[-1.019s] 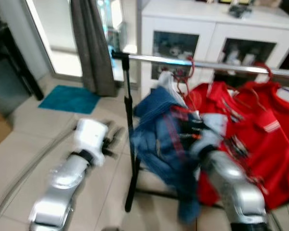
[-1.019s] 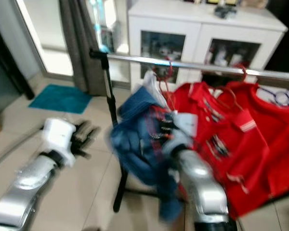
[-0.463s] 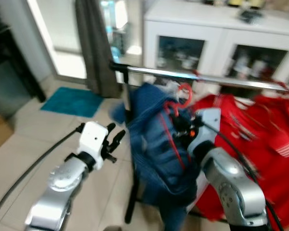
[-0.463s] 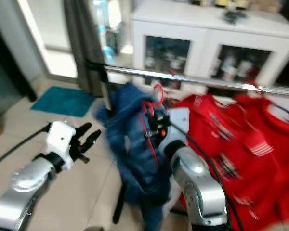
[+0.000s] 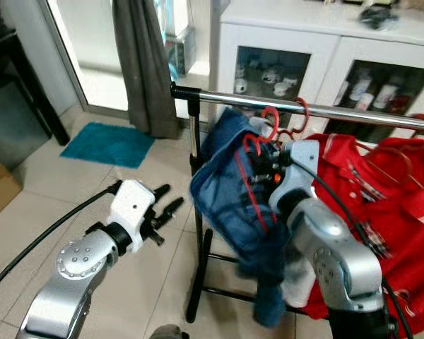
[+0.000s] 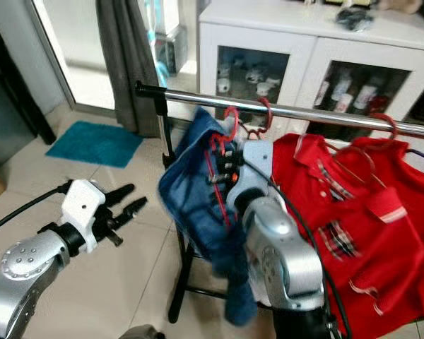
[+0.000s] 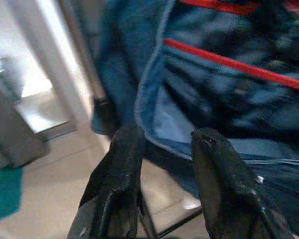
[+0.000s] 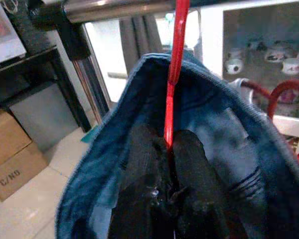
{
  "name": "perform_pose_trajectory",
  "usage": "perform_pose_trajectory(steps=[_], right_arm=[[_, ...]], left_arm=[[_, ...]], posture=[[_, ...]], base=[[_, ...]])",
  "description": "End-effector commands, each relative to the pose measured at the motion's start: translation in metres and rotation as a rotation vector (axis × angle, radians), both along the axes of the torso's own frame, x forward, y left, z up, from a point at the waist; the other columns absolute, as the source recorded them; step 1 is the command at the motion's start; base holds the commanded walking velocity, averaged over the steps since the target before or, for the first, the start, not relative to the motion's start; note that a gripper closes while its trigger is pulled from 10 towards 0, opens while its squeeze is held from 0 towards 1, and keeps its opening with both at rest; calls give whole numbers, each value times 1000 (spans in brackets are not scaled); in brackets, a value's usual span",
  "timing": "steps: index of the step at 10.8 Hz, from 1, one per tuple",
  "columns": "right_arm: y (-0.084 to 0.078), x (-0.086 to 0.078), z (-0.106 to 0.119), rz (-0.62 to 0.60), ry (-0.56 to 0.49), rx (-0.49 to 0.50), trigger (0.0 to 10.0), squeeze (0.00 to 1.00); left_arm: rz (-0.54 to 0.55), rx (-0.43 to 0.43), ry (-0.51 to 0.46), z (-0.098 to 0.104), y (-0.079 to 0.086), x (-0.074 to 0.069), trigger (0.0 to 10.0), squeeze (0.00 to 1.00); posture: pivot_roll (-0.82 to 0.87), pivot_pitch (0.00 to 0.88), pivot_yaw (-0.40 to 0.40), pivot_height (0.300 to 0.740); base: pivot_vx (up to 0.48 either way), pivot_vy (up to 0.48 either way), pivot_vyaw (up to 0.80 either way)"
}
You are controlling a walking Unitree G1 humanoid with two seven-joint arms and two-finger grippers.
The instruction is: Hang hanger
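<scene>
We are holding the red hanger [image 8: 175, 55] with our right end effector [image 8: 169, 149], its two black fingers [image 8: 192, 149] clamped on the hanger's straight neck just below the hook. A blue denim garment [image 5: 230, 198] is draped on the hanger and is hanging down to the left of our right forearm.

The relation that matters: the rail [image 5: 304, 107] is running crosswise just above and beyond the right end effector, near its left end, where the black upright [image 5: 193, 212] is carrying it. In the right wrist view the neck is rising straight up from the fingers to the rail [image 8: 114, 9], so the long axis of the neck is standing upright, square to the rail. The hook [image 5: 271, 117] is sitting right at the rail but is not yet bearing on it. We judge the coming move to be a short lift up and forward so the hook is going over the rail.

Our left end effector [image 5: 160, 212] is hovering open, low and well to the left of the upright, touching nothing; the right arm is clearly the nearer one. Red shirts [image 5: 381, 212] are hanging further along the rail toward its right end.
</scene>
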State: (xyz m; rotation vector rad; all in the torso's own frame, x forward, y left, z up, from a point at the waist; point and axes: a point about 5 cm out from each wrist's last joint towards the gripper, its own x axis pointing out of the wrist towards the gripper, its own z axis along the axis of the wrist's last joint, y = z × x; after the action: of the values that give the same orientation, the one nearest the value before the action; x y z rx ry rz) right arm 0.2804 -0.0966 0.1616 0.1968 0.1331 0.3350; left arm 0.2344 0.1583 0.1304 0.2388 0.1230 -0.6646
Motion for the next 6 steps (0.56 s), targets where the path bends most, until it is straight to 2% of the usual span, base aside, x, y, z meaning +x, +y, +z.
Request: perform_pose_trajectory(steps=[1, 2, 4, 6], right_arm=[[3, 5, 9, 3, -27, 1, 10000, 0], [7, 13, 10, 6, -26, -7, 10000, 0], [17, 41, 9, -13, 16, -41, 10000, 0], [24, 62, 14, -15, 34, -25, 10000, 0]], left_arm=[[-43, 3, 12, 1, -3, -3, 10000, 0], [-75, 12, 22, 1, -4, -4, 10000, 0], [-108, 28, 22, 2, -4, -3, 10000, 0], [-144, -2, 21, 7, -5, -6, 10000, 0]], posture=[[149, 34, 9, 740], [149, 31, 10, 740], [152, 32, 6, 740], [153, 39, 1, 740]], base=[[0, 0, 0], [0, 0, 0], [0, 0, 0], [0, 0, 0]])
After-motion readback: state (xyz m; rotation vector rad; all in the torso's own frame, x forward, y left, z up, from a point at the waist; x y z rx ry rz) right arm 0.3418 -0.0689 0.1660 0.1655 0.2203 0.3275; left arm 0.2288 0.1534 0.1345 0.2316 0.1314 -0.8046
